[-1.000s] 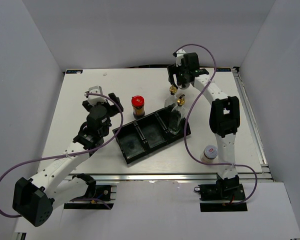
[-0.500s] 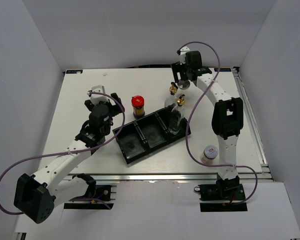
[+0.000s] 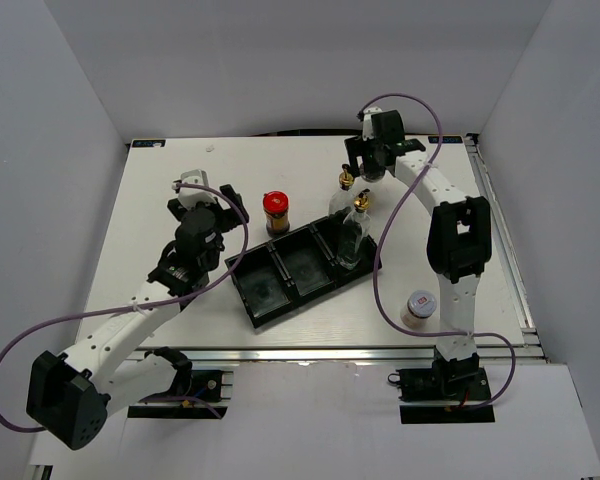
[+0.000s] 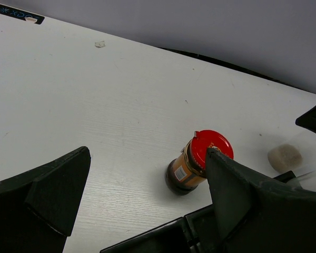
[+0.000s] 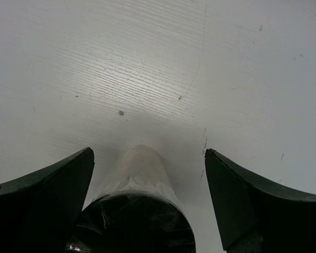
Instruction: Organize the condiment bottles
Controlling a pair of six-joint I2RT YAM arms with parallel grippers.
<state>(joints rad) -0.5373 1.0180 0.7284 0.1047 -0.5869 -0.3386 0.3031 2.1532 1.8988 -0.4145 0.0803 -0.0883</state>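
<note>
L gripper (image 4: 146, 153) wide open, empty; red-lidded jar (image 4: 196, 158) stands just beyond it, near tray's far edge. R gripper (image 5: 147, 152) wide open, straddling pale shaker (image 5: 143, 171), not clamped.

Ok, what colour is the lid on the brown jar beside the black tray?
Bright red; the lid shows best in the left wrist view.

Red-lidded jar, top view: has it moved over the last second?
No. The red-lidded jar stands at the same spot just behind the far rim of the black tray, which has not shifted either.
</note>
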